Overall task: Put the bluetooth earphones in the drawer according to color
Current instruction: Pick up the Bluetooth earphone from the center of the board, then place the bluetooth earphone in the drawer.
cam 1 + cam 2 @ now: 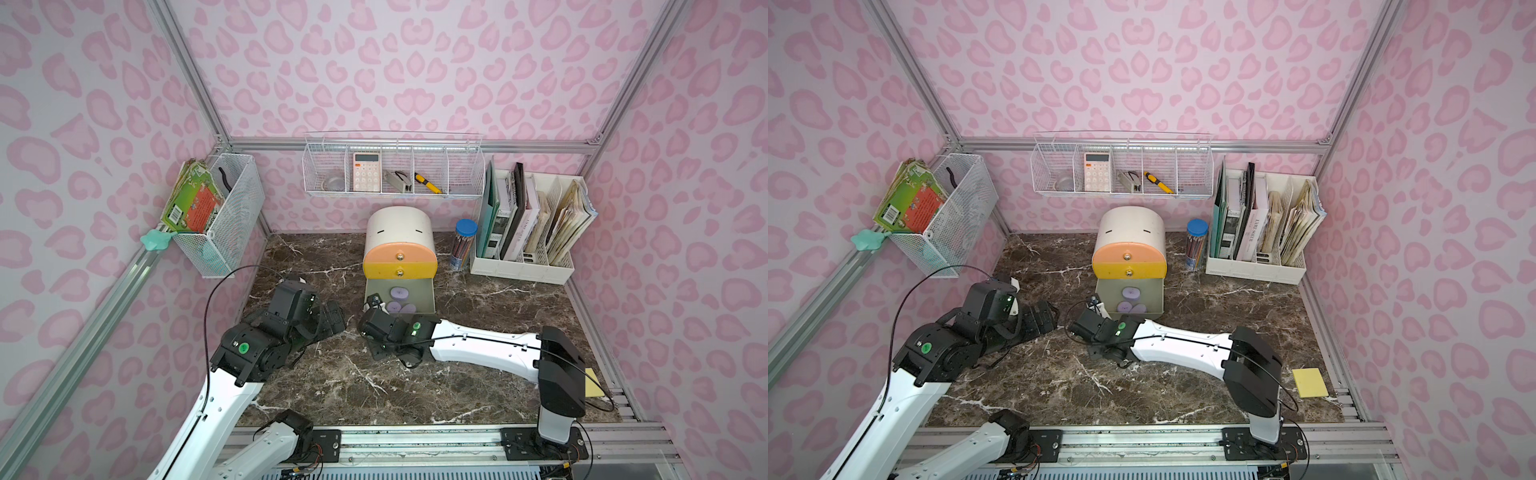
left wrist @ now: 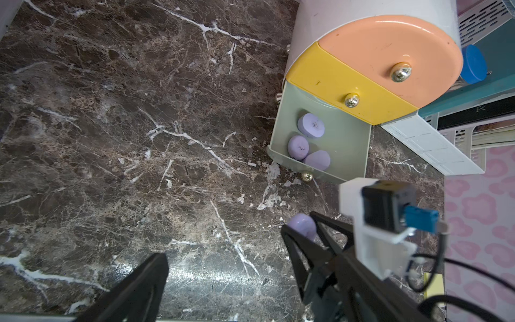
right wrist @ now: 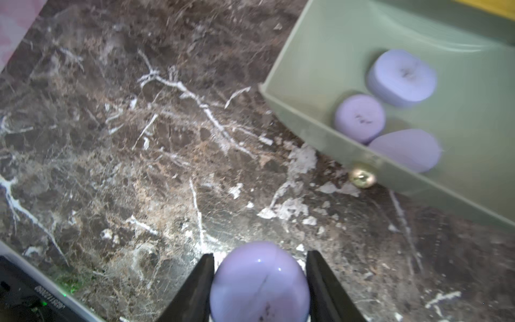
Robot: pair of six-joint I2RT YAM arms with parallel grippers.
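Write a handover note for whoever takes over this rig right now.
Left gripper: open, empty, low beside the cabinet.
Right gripper: shut on a lavender case, just outside the open grey-green drawer.
Done: three lavender cases lie in that drawer.
Left: drop the held one in, shut the drawer. Orange drawer and yellow drawer are shut; no black or white cases in view.

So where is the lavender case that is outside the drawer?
The lavender case is clamped in the right gripper, just outside the open grey-green drawer, near its knob.
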